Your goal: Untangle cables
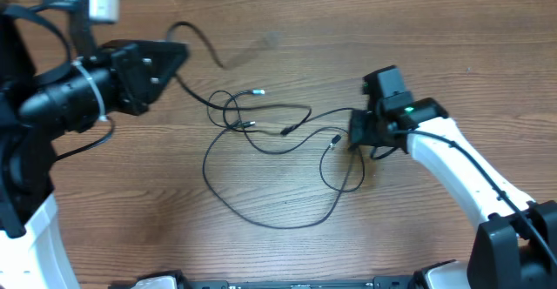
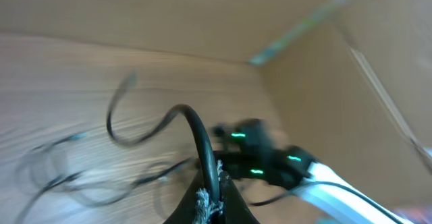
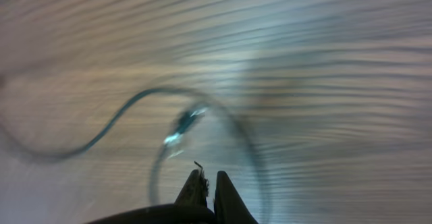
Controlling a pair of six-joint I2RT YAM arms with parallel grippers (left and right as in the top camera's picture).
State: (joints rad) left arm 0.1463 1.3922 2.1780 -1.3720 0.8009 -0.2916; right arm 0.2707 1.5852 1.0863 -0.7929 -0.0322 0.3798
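Several thin black cables lie in loose overlapping loops at the middle of the wooden table, with silver-tipped plugs showing. My left gripper at the upper left is shut on one black cable. That cable's free end curls away over the table. My right gripper sits at the right edge of the loops, where a strand reaches it. In the blurred right wrist view its jaws are closed together with a black cable between them. A cable with a silver plug lies just ahead.
The wooden table runs to a cardboard wall at the back. The right arm's white link crosses the right side, and the left arm's black body fills the upper left.
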